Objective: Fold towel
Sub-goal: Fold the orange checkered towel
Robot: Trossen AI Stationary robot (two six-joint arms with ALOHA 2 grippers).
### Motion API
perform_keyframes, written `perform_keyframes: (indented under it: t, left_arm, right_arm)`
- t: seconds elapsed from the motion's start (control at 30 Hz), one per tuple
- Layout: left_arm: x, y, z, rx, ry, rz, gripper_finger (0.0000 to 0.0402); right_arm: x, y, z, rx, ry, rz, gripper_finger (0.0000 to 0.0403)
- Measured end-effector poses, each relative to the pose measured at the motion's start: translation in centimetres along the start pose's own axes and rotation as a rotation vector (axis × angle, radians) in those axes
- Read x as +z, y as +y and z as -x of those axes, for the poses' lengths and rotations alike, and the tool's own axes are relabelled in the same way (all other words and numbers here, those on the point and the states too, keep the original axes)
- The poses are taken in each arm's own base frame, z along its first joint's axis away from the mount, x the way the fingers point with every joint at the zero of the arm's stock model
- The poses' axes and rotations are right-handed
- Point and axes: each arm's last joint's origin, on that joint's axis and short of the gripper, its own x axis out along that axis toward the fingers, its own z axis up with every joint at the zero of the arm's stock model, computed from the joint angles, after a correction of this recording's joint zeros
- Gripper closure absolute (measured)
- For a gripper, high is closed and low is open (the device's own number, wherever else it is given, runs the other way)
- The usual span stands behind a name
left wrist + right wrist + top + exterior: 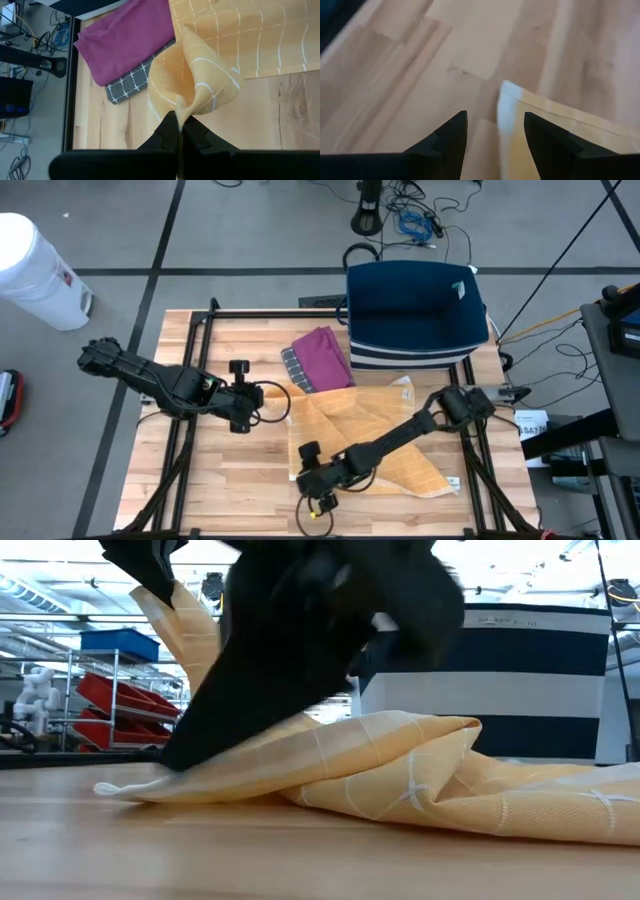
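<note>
My left gripper [262, 402] is clamped on a corner of the yellow checked towel [385, 435], holding it well above the table [230, 480] at about nine o'clock of the cloth; I judge this keeps that corner ready to carry across for the fold. At the towel's twelve o'clock lies a magenta cloth [322, 355] on a grey checked cloth [293, 367], with the navy bin [415, 310] beyond. My right gripper [318, 502] sits low at the towel's seven o'clock corner, its fingers [451, 135] apart and gripping nothing, the pale hem just ahead of them.
</note>
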Motion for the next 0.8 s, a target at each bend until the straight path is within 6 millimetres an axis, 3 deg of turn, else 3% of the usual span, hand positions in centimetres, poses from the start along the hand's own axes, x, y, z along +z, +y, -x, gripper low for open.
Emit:
perform_keyframes:
  t: [0.1,0.4,0.8]
  left_arm:
    - [0.0,0.0,0.0,0.000,0.000,0.001,0.0401]
    - [0.0,0.0,0.0,0.000,-0.001,0.002,0.0401]
    - [0.0,0.0,0.0,0.000,-0.001,0.006,0.0401]
  right_arm:
    - [0.2,0.3,-1.3,0.012,0.012,0.030,0.0218]
    - [-0.1,-0.7,-2.4,-0.033,0.042,0.001,0.0224]
    - [-0.5,-1.1,-3.4,-0.054,0.055,0.001,0.0319]
